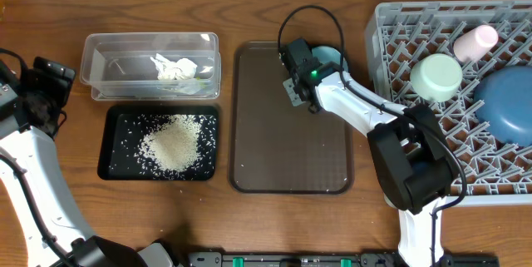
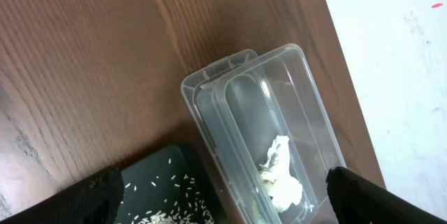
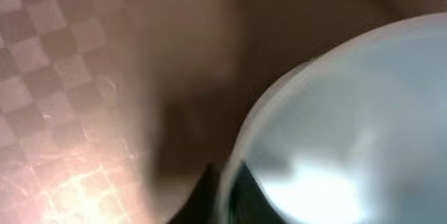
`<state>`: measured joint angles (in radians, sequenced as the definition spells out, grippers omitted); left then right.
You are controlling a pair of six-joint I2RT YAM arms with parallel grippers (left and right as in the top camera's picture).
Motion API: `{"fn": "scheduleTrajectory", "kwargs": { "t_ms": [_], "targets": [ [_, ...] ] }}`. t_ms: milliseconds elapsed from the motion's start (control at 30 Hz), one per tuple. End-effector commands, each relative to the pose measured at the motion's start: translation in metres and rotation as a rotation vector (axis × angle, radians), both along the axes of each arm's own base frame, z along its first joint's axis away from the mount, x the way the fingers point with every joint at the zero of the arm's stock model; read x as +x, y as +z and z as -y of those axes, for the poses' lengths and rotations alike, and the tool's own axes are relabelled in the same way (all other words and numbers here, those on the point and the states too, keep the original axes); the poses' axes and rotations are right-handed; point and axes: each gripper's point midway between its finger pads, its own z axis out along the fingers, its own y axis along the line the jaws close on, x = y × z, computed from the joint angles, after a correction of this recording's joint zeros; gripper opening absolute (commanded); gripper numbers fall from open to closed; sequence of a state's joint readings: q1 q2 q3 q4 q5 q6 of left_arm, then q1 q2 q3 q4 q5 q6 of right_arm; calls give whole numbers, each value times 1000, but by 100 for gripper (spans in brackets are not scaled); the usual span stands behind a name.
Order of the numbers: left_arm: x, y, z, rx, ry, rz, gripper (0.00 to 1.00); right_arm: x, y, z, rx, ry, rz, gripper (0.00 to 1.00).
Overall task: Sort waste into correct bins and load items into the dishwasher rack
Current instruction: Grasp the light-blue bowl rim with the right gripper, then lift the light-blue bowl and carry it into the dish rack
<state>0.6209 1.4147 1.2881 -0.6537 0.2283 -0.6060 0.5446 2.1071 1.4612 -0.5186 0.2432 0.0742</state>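
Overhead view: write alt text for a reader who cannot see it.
The right arm reaches a small light-blue bowl at a flat brown tray's corner. A grey lattice rack holds a mint-green bowl, pink cup and dark-blue bowl. A clear tub holds crumpled paper; a black tray, rice.

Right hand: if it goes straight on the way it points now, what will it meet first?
Most likely the light-blue bowl: its rim fills the right wrist view just ahead of the right hand. The picture is blurred, so contact cannot be judged.
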Motion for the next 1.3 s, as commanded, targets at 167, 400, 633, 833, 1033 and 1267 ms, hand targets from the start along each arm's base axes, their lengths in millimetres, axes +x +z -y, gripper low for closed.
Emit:
{"fn": "scheduleTrajectory", "kwargs": {
  "t_ms": [167, 400, 633, 833, 1033, 1267],
  "targets": [
    [-2, -2, -3, 4, 12, -10, 95, -5, 99, -8, 141, -62, 69, 1],
    [-2, -2, -3, 4, 12, -10, 95, -44, 188, 35, 339, -160, 45, 1],
    [-2, -2, -3, 4, 12, -10, 95, -85, 229, 127, 568, -285, -69, 1],
    [-2, -2, -3, 4, 12, -10, 95, -118, 241, 163, 875, -192, -140, 1],
    [-2, -2, -3, 4, 12, -10, 95, -132, 240, 176, 1118, -111, -105, 1],
    [-2, -2, -3, 4, 12, -10, 95, -132, 209, 205, 1211, -220, -76, 1]
  ]
}}
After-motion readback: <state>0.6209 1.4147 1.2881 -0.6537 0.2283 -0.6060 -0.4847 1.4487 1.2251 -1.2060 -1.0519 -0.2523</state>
